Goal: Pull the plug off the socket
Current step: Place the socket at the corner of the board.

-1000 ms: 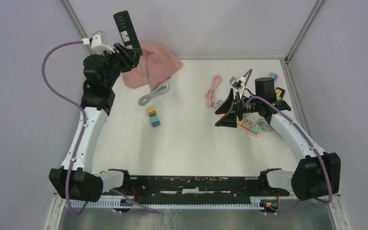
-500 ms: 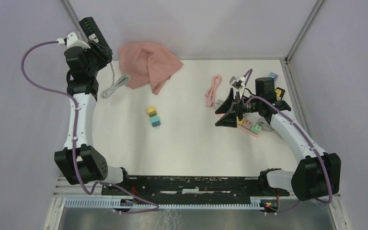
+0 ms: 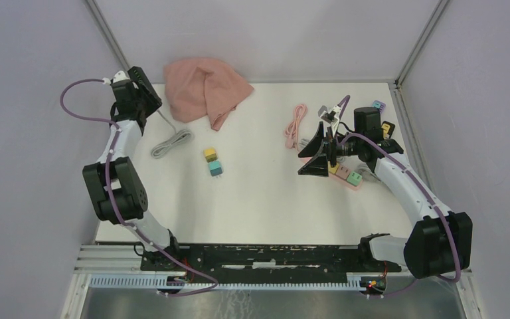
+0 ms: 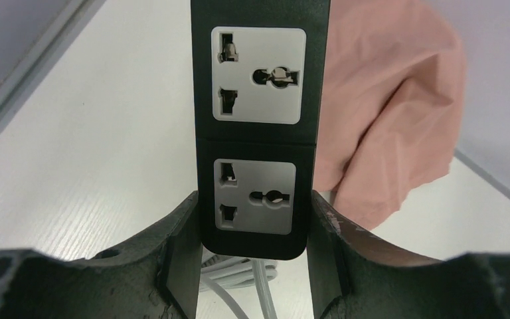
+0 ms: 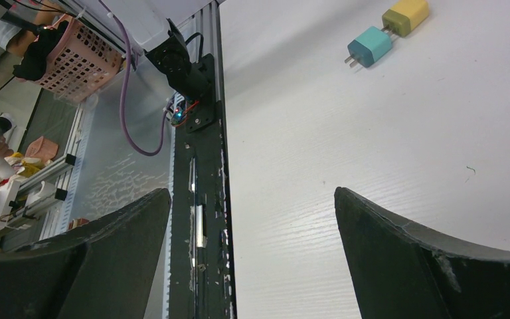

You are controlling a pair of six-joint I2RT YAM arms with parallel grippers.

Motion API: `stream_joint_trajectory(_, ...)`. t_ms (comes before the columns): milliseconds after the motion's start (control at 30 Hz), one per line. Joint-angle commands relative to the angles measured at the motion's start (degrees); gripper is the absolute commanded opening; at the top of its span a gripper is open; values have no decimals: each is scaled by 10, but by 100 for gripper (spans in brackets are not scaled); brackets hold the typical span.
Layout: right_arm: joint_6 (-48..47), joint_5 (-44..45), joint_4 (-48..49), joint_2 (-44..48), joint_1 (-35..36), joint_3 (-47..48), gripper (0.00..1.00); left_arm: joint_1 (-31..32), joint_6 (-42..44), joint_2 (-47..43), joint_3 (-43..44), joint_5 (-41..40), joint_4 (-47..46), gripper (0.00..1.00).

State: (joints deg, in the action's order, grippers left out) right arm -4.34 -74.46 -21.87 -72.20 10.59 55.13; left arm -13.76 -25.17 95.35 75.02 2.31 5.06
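Left jaws clamp the rigid black power strip [image 4: 255, 166]; right jaws gape wide well away from the green plug [image 3: 354, 177], likely light, stiff, best pinched across its sides

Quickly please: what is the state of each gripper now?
Left gripper: closed on the black power strip.
Right gripper: open, holding nothing.

The power strip [image 4: 259, 141] is smooth black plastic, the cloth [image 4: 398, 113] matt.
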Motion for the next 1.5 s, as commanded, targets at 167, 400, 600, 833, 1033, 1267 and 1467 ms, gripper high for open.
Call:
stream_joint_trajectory(167,-1,-8,20,4,-1,6,100,-1,36,107,37,0,29,6)
stream_joint_trajectory(400,-1,-9,19,7,-1,7,100,-1,36,186,79,24,87,25)
stream_joint_trajectory(600,-1,-8,18,9,-2,8,100,-1,41,181,79,16,99,51)
stream_joint_trajectory(833,-3,-8,15,11,-2,9,100,-1,25,124,78,-5,115,77)
stream_joint_trajectory(1033,-21,-5,-5,12,-2,15,100,-3,2,43,39,7,100,86)
stream_joint_trajectory(1267,-51,6,-36,18,-3,23,100,-17,-29,-68,-31,93,59,92)
stream_joint_trajectory(1467,-80,15,-62,22,-11,31,100,-23,-121,-194,-175,233,-97,99)
